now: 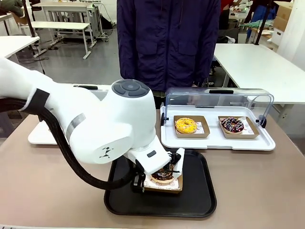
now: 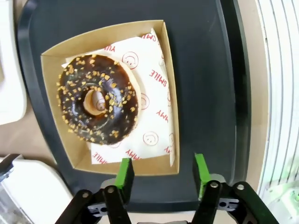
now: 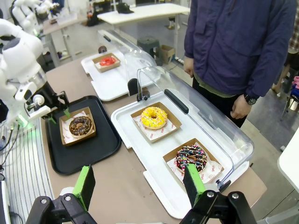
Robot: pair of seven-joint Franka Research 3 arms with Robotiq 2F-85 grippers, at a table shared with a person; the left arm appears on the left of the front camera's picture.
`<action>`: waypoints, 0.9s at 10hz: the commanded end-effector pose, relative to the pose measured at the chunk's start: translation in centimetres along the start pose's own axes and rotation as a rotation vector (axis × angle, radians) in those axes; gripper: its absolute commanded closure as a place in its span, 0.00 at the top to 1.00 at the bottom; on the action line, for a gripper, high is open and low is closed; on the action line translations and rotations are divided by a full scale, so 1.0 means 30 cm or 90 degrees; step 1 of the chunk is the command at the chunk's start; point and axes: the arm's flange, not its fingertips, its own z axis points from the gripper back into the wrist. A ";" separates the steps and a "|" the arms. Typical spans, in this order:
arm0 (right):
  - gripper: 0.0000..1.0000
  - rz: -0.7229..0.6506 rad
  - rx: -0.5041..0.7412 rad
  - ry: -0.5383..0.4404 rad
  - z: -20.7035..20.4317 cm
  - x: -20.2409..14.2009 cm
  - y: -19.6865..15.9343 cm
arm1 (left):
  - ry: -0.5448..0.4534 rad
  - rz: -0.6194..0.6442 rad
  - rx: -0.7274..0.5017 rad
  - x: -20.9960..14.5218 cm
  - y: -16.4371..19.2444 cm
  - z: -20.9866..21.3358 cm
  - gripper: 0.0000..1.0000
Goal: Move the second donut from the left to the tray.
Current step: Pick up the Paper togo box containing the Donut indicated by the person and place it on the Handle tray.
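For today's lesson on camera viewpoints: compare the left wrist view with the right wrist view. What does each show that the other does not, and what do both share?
Left wrist view alone: the red smiley print on the white paper under the donut. Right wrist view alone: the red-glazed donut, the yellow donut, the sprinkled donut, the person and the open right gripper. Both: the crumb-topped chocolate donut in its cardboard tray, lying on the black tray, with the open left gripper beside it, holding nothing.

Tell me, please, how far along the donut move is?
Nearly done: the chocolate donut in its cardboard box sits on the black tray. The left gripper is open just beside the box, holding nothing. What is left is pulling the arm away.
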 end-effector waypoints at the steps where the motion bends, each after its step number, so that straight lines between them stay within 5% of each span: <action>1: 1.00 0.015 -0.001 -0.019 -0.004 0.005 -0.005 | -0.012 -0.018 -0.009 -0.035 0.017 0.082 1.00; 9: 1.00 0.015 -0.001 -0.019 -0.004 0.005 -0.005 | -0.011 -0.015 0.009 -0.027 0.025 0.094 1.00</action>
